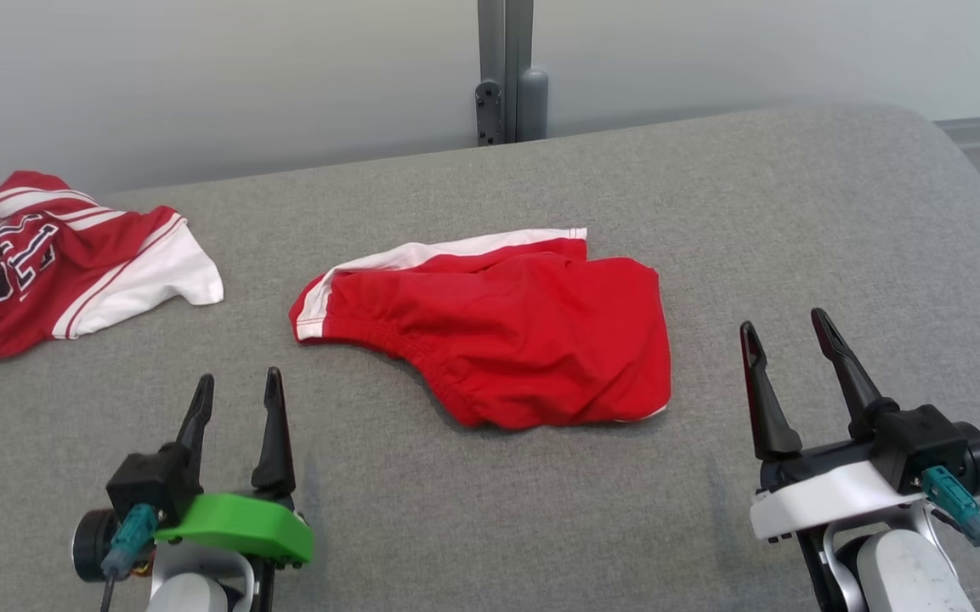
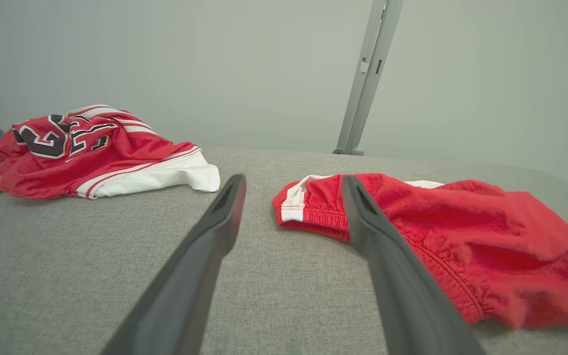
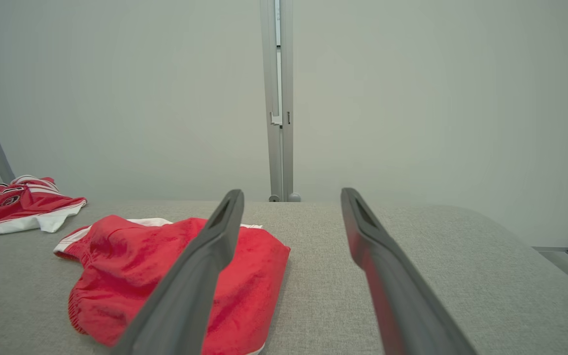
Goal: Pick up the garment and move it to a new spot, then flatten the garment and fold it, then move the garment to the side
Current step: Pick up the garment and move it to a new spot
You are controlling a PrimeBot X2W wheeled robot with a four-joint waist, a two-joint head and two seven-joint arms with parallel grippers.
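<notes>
Red athletic shorts (image 1: pixel 498 331) with a white side stripe lie near the middle of a grey fabric-covered surface (image 1: pixel 795 212), doubled over on themselves, with the elastic waistband turned toward the robot's left. Both arms sit at the near edge, flanking the garment without touching it. The left gripper (image 1: pixel 239 376) has its two dark fingers spread apart and empty, and the right gripper (image 1: pixel 783 320) likewise stands wide with nothing between its fingers. That stance, one gripper to each side and clear of the cloth, suits a fresh two-handed grasp. The shorts look folded but a little rumpled, so shifting them aside is probably the step not yet done. A red-and-white lettered jersey (image 1: pixel 48 272) is heaped at the far left, well apart, seemingly where finished pieces go.
</notes>
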